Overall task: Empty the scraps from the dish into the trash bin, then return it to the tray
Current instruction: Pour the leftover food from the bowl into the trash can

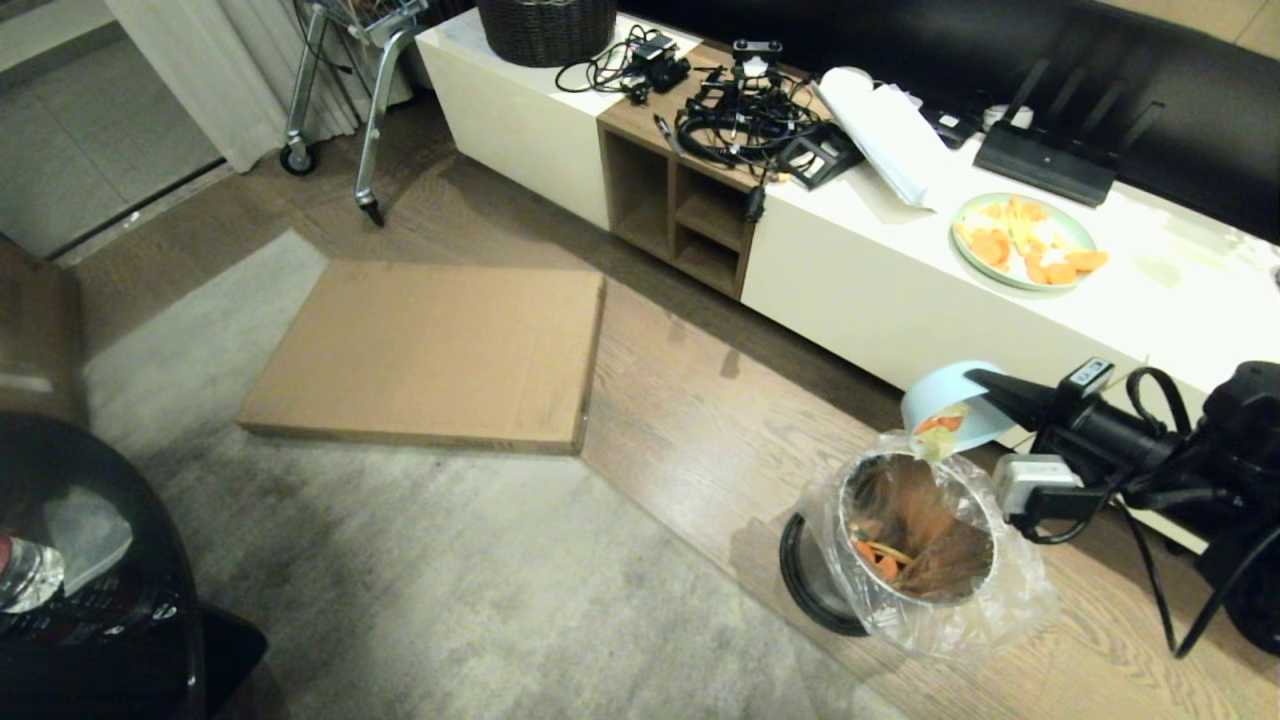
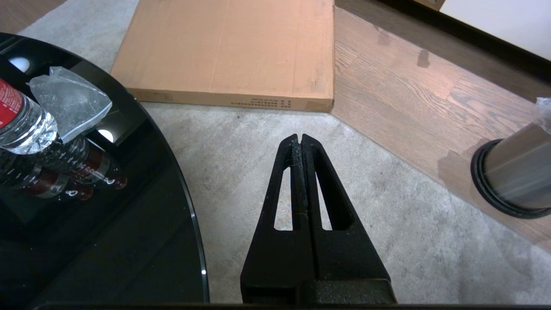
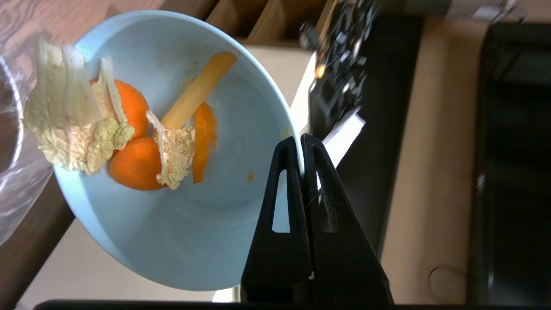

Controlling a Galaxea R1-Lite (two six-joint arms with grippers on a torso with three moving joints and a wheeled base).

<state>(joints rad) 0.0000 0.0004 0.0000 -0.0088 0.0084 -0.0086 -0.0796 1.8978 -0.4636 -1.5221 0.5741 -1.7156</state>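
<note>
dish [image 1: 945,400] being gripped at rim by right claw [image 3: 301,144], tipped over trash bin [image 1: 915,540]; scraps [image 3: 125,137] clinging, steeper tilt being judged needed.

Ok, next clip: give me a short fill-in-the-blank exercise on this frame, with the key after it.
1. The right gripper is shut on the rim of the ____.
2. The dish is tipped over the open trash bin, and scraps are still ____ it.
3. The left gripper is shut and holds ____.
4. On the white cabinet lies a pale-green ____ with orange pieces.

Missing words: dish; inside; nothing; plate
</note>
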